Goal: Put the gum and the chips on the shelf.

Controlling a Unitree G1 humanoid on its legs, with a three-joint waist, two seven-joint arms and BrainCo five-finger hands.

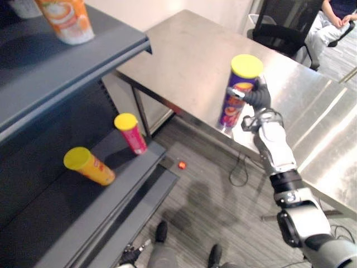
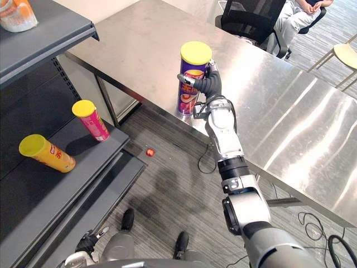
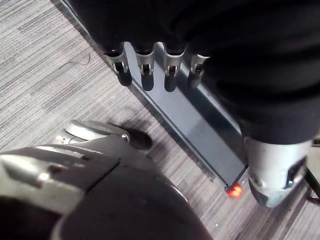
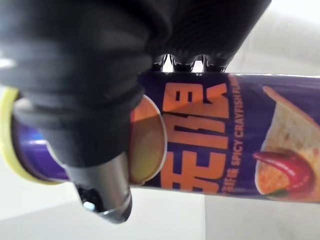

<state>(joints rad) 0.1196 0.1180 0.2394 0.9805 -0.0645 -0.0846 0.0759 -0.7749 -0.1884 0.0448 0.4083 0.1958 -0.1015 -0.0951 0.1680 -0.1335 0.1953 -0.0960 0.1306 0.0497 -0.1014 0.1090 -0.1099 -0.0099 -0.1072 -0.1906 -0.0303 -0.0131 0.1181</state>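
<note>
A purple chips can [image 1: 237, 97] with a yellow lid stands upright at the near edge of the steel table [image 1: 189, 61]. My right hand [image 2: 211, 85] is shut on it, fingers behind and thumb [image 4: 102, 187] across the can's front [image 4: 225, 145]. A small red round thing [image 1: 182, 164] lies on the grey floor beside the shelf's base, also seen as a red dot [image 3: 233, 190] near my left hand. My left hand [image 3: 145, 75] hangs low over the floor with straight fingers, holding nothing.
The dark shelf [image 1: 120, 178] at the left carries an upright orange can [image 1: 89, 166] and an upright red can [image 1: 131, 133]. An orange packet [image 1: 67, 19] stands on its upper board. A black chair [image 1: 284, 25] with a seated person is behind the table.
</note>
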